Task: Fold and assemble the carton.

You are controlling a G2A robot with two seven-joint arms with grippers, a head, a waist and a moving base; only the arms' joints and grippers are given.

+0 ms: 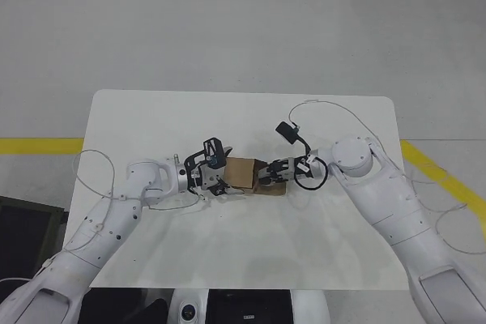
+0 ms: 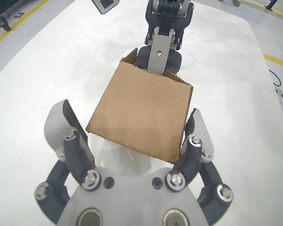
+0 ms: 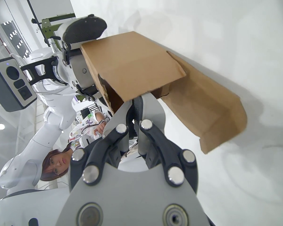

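A brown cardboard carton (image 1: 241, 172) sits mid-table between both arms. In the left wrist view the carton (image 2: 141, 111) stands as an open-ended sleeve, and my left gripper (image 2: 131, 106) is open around its near end. One fingertip (image 2: 191, 123) is at the carton's corner; the other (image 2: 69, 116) stands apart from it. My right gripper (image 2: 164, 64) is shut on the far wall's rim. In the right wrist view that gripper (image 3: 135, 102) pinches the carton (image 3: 132, 64) at its edge, while a loose flap (image 3: 202, 109) lies flat on the table.
The white table (image 1: 243, 251) has bare surface all around the carton, widest toward the front and back edges. Thin white cables (image 1: 97, 162) loop off both arms over the table's sides. A yellow floor line (image 1: 32, 146) runs past the table's left edge.
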